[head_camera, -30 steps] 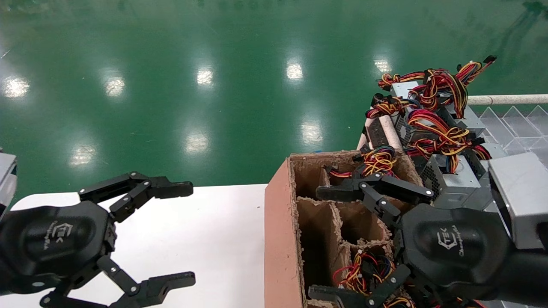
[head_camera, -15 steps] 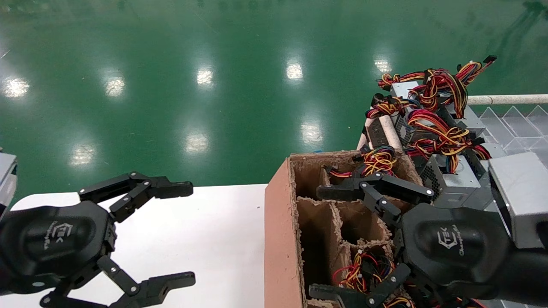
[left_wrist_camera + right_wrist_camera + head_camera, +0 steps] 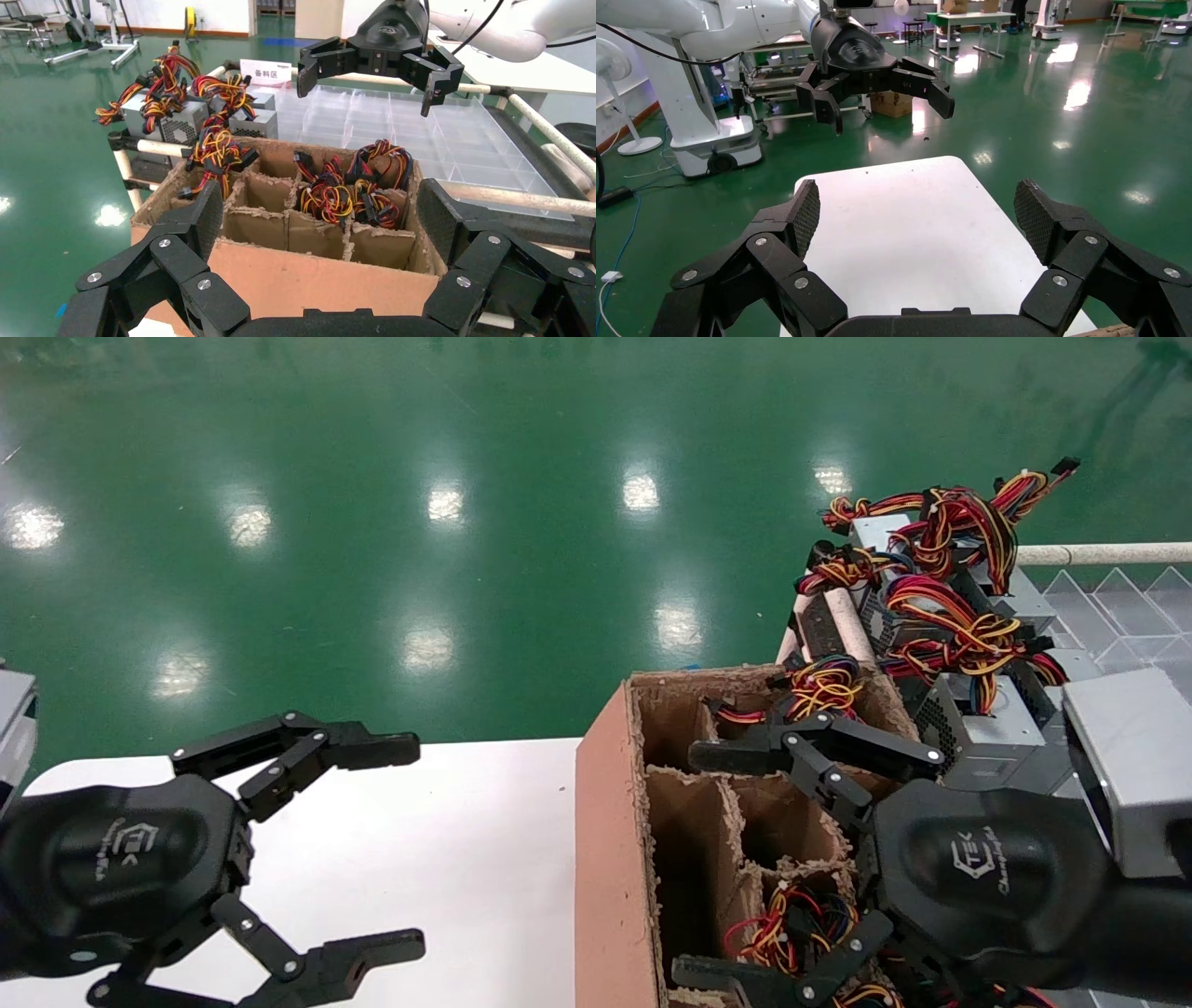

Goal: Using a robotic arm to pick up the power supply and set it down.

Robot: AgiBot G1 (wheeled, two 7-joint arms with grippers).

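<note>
Several grey power supplies (image 3: 989, 736) with red, yellow and black wire bundles lie piled on a rack at the right, also seen in the left wrist view (image 3: 174, 128). My right gripper (image 3: 689, 866) hangs open over the brown divided cardboard box (image 3: 605, 822), holding nothing. It shows from the front in the left wrist view (image 3: 378, 64). Wire bundles (image 3: 792, 924) fill some of the box's compartments. My left gripper (image 3: 400, 848) is open and empty above the white table (image 3: 466, 859). It faces the box's side (image 3: 323, 217).
A clear divided plastic tray (image 3: 1122, 603) lies to the right of the pile on a rack of white tubes (image 3: 1099, 554). Green floor lies beyond the table. In the right wrist view my right gripper (image 3: 916, 210) looks over the white table (image 3: 912, 239) toward the left gripper (image 3: 877, 84).
</note>
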